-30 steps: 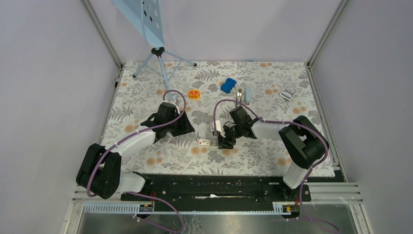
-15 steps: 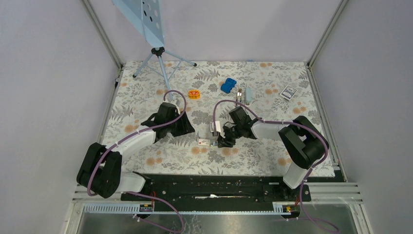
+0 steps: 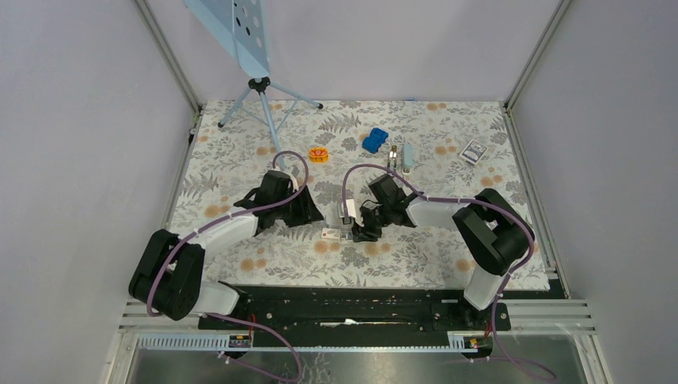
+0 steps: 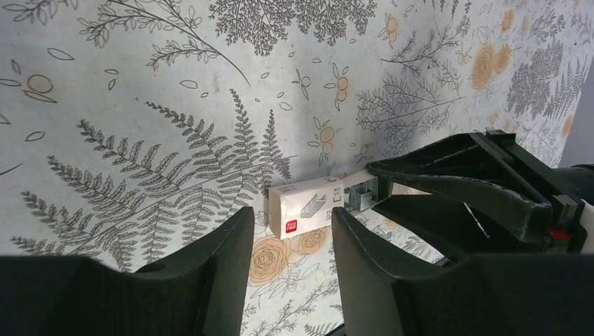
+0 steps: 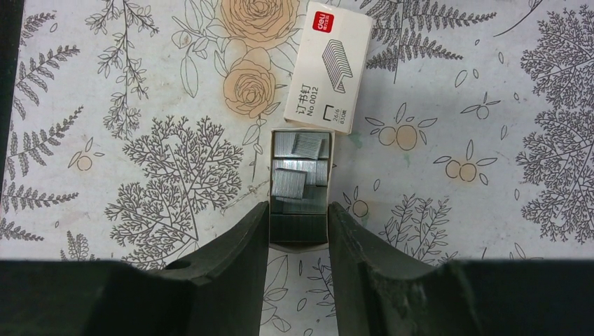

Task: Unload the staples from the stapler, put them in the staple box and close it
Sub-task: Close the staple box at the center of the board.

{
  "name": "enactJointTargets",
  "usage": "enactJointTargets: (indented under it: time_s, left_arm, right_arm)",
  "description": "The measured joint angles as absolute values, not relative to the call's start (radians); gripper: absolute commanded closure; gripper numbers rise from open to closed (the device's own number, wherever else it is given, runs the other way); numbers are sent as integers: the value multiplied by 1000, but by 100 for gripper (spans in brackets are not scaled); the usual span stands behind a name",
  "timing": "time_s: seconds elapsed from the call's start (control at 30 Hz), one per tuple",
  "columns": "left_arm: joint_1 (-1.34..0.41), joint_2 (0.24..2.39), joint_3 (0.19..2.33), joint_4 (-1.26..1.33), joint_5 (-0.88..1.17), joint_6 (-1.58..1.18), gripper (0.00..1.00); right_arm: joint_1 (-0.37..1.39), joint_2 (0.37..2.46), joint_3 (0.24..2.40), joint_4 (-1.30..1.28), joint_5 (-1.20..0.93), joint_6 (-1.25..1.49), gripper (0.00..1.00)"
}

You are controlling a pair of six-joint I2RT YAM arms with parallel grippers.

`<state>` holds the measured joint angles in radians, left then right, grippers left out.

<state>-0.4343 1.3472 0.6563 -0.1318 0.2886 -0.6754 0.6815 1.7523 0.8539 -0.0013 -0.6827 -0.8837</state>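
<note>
Sleeve (image 5: 329, 66) against tray (image 5: 272, 168) in right tool (image 5: 299, 210)

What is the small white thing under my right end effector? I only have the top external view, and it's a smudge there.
Observer: The right wrist view shows an open cardboard tray. It sits in the right end effector, with the fingers flush against its two side walls.
Operator: Anything inside it?
Observer: Silvery staple strips, several of them, lying loosely overlapped.
Operator: And the white piece next to it?
Observer: That's the box sleeve, printed with a staple drawing and "No.0012". The tray's far end meets the sleeve's open end.
</note>
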Motion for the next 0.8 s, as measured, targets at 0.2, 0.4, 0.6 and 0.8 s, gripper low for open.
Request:
enactJointTargets:
  time_s: [0.2,0.4,0.6,0.8]
  left_arm:
    - [-436,1404,654,-101,303,-687,52]
    - [-455,1425,644,-91,303,-690,53]
    - [-479,1450,627,-64,304,-691,53]
    - [-493,1478,625,-49,304,-695,52]
  right_arm:
    - [687,1753,855,5,-673,-870,60]
    - [688,1753,855,9,-671,-858,60]
    - [688,1753,855,15,-669,-848,60]
    - [690,1755,855,22,-665,-837,61]
